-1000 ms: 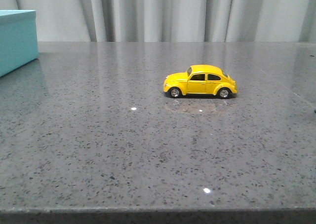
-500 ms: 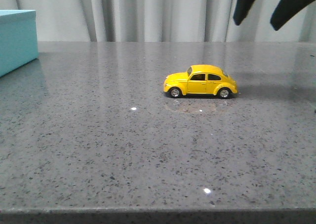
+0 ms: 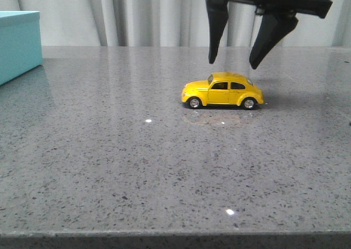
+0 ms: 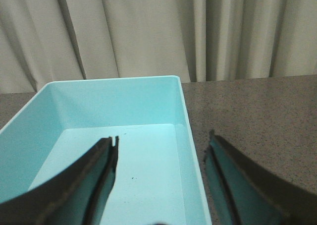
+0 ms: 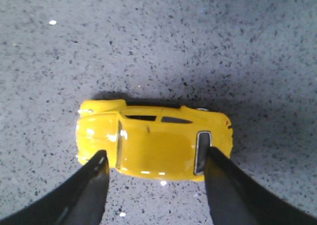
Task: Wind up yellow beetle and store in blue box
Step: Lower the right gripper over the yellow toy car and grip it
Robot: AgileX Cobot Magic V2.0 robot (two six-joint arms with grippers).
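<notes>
Fingers [image 3: 213,34] spread above yellow beetle [image 3: 222,90] on speckled grey table [image 3: 137,167].

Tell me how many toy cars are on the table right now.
1. The yellow beetle stands on the grey table, right of centre, directly under the open right gripper. The blue box holds none in its visible part.

- The toy car [image 3: 222,90] is small, glossy yellow, with dark windows and black wheels with silver hubs; it stands upright on all four wheels, side-on, right of centre.
- The box [image 3: 19,43] is light turquoise, open-topped, empty inside, at the far left.
</notes>
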